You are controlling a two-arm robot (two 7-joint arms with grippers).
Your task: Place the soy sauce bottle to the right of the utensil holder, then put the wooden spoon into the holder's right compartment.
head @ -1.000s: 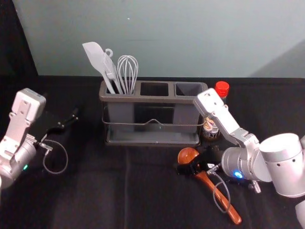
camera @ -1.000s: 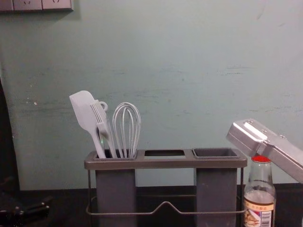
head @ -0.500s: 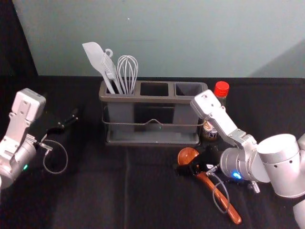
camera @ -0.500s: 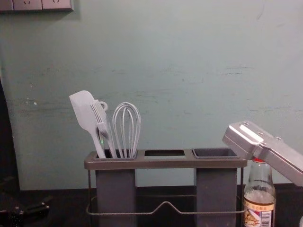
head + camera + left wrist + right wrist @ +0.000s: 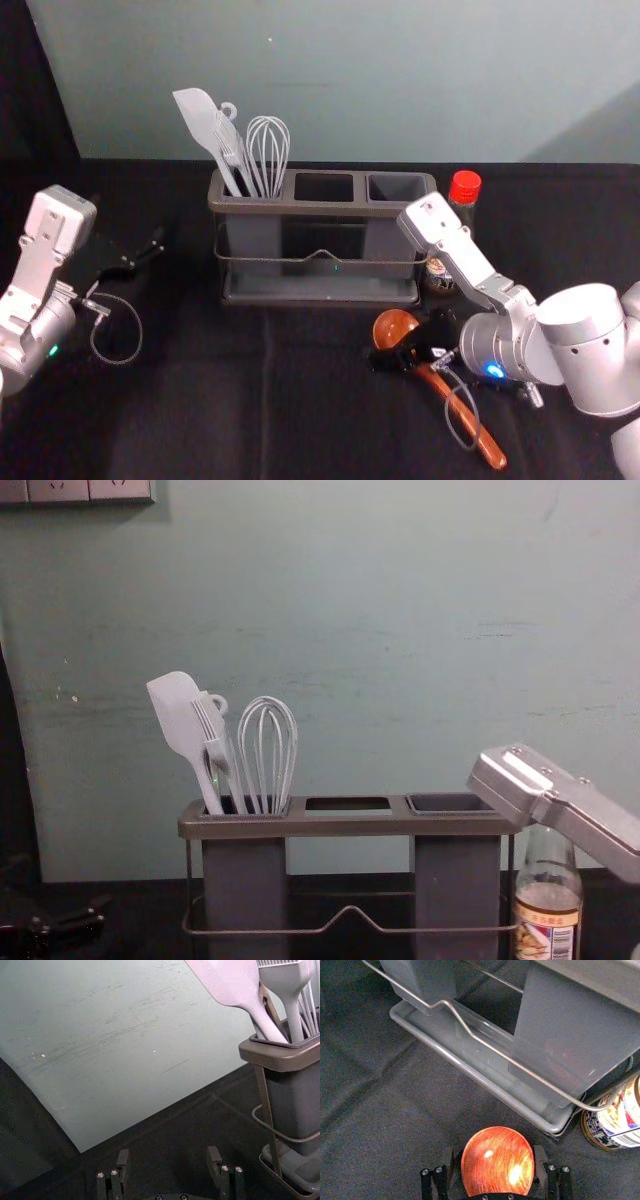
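Observation:
The wooden spoon (image 5: 462, 413) lies on the black cloth in front of the utensil holder (image 5: 320, 208), bowl toward the holder. My right gripper (image 5: 392, 352) is low over the spoon's neck, just behind the bowl. In the right wrist view, my right gripper (image 5: 496, 1160) is open, its fingers on either side of the bowl (image 5: 497, 1160). Right of the holder stands the red-capped soy sauce bottle (image 5: 465, 188), upright; in the chest view the forearm covers the bottle's (image 5: 548, 905) cap. Off to the left, my left gripper (image 5: 140, 258) is parked, open in its wrist view (image 5: 168, 1162).
A white spatula (image 5: 203, 120), a brush and a whisk (image 5: 268, 150) stand in the holder's left compartment. Its middle (image 5: 324, 187) and right (image 5: 396, 187) compartments hold nothing visible. A wall rises behind the table.
The right arm's upper link has shifted slightly left, and in the chest view it now hides the bottle's cap. The spoon, bottle, holder and left arm have stayed where they were.

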